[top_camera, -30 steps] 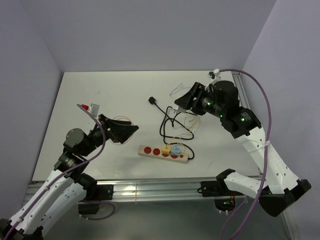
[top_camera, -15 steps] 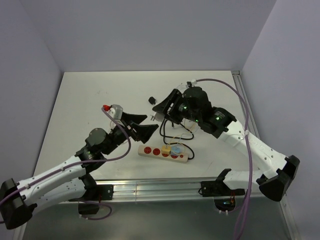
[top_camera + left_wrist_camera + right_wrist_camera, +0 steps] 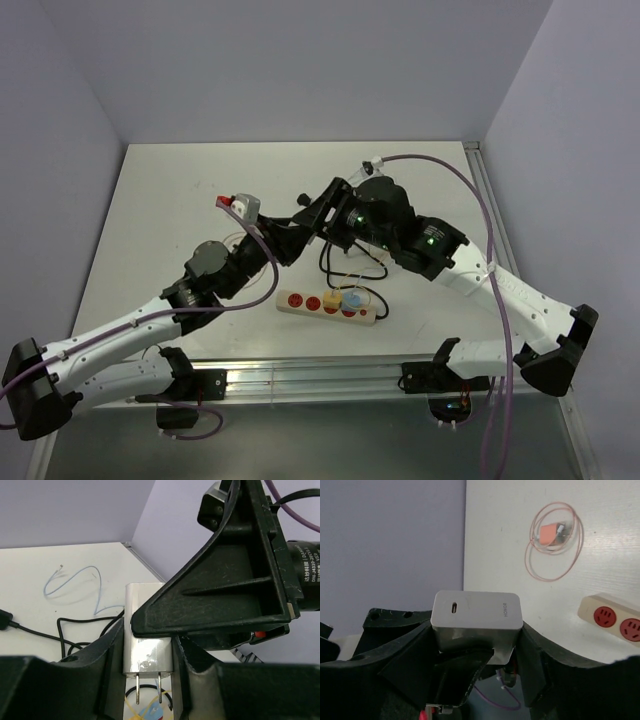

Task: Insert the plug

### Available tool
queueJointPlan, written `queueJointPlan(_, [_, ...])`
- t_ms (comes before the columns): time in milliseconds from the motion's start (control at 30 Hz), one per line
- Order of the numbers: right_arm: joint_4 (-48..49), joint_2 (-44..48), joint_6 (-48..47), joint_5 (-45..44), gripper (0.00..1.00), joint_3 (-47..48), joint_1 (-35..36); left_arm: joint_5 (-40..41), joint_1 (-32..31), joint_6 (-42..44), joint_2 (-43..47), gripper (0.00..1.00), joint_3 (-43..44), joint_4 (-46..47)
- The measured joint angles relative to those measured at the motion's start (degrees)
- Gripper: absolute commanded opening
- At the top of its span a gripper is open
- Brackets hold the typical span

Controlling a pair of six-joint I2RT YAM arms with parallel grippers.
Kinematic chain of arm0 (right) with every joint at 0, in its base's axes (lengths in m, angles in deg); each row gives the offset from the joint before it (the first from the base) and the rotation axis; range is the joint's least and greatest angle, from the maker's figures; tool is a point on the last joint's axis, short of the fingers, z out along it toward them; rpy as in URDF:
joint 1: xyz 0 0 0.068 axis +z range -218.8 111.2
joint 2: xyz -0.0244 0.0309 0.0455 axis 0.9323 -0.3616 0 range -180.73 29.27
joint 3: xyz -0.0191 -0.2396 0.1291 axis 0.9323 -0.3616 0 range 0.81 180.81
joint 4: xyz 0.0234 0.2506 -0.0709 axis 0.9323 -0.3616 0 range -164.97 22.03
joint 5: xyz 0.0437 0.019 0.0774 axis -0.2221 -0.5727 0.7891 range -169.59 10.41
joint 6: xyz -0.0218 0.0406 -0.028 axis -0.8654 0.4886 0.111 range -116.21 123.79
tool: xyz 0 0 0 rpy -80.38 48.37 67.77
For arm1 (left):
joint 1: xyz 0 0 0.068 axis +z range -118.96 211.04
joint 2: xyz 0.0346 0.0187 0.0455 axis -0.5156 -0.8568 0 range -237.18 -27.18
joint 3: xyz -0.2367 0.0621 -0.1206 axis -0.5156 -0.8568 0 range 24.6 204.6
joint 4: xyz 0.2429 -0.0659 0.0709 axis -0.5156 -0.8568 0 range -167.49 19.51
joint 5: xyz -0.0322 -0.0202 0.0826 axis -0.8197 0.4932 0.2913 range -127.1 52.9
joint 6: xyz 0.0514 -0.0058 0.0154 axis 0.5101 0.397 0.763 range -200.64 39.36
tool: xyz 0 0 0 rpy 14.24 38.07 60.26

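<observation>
swung together mid-frame now: right gripper (image 3: 476,630) grasps the plug (image 3: 476,611), left gripper (image 3: 148,647) clenches it too, likely a handover, prongs (image 3: 148,687) aimed at frame bottom.

Overhead; both wrist views near plug (image 3: 148,652)

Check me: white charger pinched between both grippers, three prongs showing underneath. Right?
Not quite. The white charger shows two prongs, not three; the left wrist view shows them pointing down. The rest holds: the charger sits between the fingers of both the left gripper and the right gripper.
</observation>
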Motion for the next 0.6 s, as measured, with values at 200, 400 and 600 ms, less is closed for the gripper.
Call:
queueJointPlan(200, [-5.29,-0.85,-12.85,-1.09,1.0,7.56,0.26,-4.98,0.04,-0.57,5.84,0.0,-2.16,-3.87])
queueJointPlan(400, [-3.56,3.34,-29.9,9.84,1.0,5.18,-2.6,-15.8,0.76,-0.92,14.67,0.0,-3.56,-10.49])
queueJointPlan(600, [-2.32,9.55,-43.3,29.97,1.0,-1.81,-4.63,-32.41,5.64,-7.56,18.34,0.0,-2.75,-13.22])
